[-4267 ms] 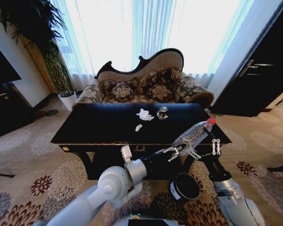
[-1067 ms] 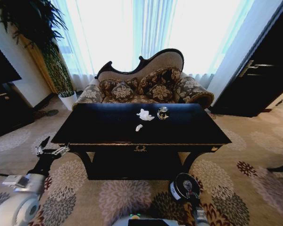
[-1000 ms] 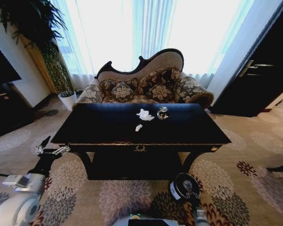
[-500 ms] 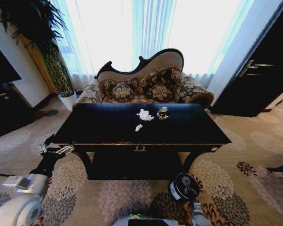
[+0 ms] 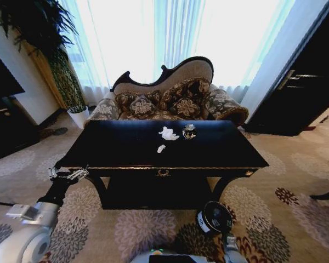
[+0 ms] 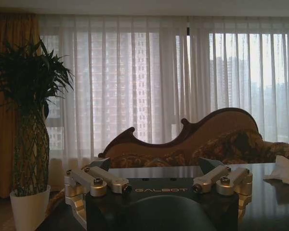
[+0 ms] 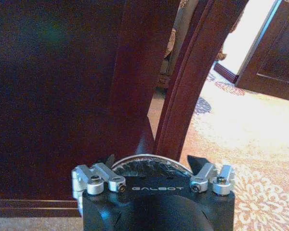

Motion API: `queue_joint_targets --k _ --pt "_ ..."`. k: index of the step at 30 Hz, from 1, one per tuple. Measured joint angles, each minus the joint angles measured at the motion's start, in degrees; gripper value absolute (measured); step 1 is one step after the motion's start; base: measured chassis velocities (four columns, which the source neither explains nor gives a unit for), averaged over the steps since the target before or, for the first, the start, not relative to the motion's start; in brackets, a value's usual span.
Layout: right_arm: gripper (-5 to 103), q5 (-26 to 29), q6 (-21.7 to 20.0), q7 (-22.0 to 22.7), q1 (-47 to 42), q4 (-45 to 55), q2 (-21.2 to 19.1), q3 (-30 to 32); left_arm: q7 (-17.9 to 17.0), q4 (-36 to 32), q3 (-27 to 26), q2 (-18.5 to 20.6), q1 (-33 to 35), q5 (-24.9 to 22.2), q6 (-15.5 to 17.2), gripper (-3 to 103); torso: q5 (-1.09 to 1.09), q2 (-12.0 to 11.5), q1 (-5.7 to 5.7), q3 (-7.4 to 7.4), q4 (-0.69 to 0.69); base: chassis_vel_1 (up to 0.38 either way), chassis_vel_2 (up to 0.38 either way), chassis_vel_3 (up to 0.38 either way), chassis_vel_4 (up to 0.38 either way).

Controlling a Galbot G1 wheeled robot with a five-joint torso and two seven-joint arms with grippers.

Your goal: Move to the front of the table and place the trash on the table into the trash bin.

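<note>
**Robot stood before the black table, arms low, trash still on top**

There, in front of the robot, stood the glossy black table (image 5: 208,150), its small gold ornament (image 5: 163,172) on the front rail facing the machine. Toward the far side of the tabletop lay the trash: a lumpy white paper wad (image 5: 168,133), a smaller white scrap (image 5: 161,148) nearer the front and a little apart from it, and a dark-and-silver shiny piece (image 5: 188,131) just beside the larger wad, on the robot's right of it. Nothing touched any of them.

The left gripper (image 5: 67,175) was held out at the table's front left corner, a little above the tabletop, its fingers spread wide with nothing between them. From its wrist camera the same left gripper (image 6: 158,186) looked across the tabletop, and the white wad (image 6: 285,169) lay well off at the far side, with the patterned sofa (image 6: 216,144) and a potted plant (image 6: 31,130) beyond.

The trash bin (image 5: 215,217) stood on the floral carpet (image 5: 148,227) close to the table's front right leg, its mouth open upward. The right arm hung low just beside it at the bottom of the head view. In the right wrist view the right gripper (image 7: 157,163) sat over the bin's rim (image 7: 149,161), fingers parted and empty, with the curved table leg (image 7: 192,82) rising just behind.

The sofa (image 5: 170,101) stood behind the table, against bright curtained windows.
</note>
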Motion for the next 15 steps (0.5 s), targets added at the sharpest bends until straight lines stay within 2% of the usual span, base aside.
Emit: queue_joint_targets --k 2,5,12,15 --pt "85 0.09 -0.09 0.00 -0.18 0.29 0.05 0.01 -0.01 -0.06 -0.02 -0.03 0.02 0.00 -0.03 100 0.00 0.00 0.00 0.00 0.00 0.000 0.000 0.000 0.000" --pt "99 0.85 -0.47 -0.01 -2.02 2.49 0.38 0.15 -0.02 -0.18 -0.08 -0.14 0.02 -0.03 -0.06 100 0.00 0.00 0.00 0.00 0.00 0.000 0.000 0.000 0.000" --pt "100 3.39 -0.92 -0.72 -7.57 9.97 1.61 0.94 -0.06 -0.12 0.06 -0.46 0.29 0.89 0.05 100 -0.01 0.00 0.00 0.00 -0.01 0.000 0.000 0.000 0.000" --pt "100 4.83 -0.72 -1.47 -11.77 16.56 2.99 2.00 -0.07 -0.09 -0.48 -0.62 0.78 1.32 -0.12 100 0.00 0.00 0.00 0.00 0.00 0.000 0.000 0.000 0.000"
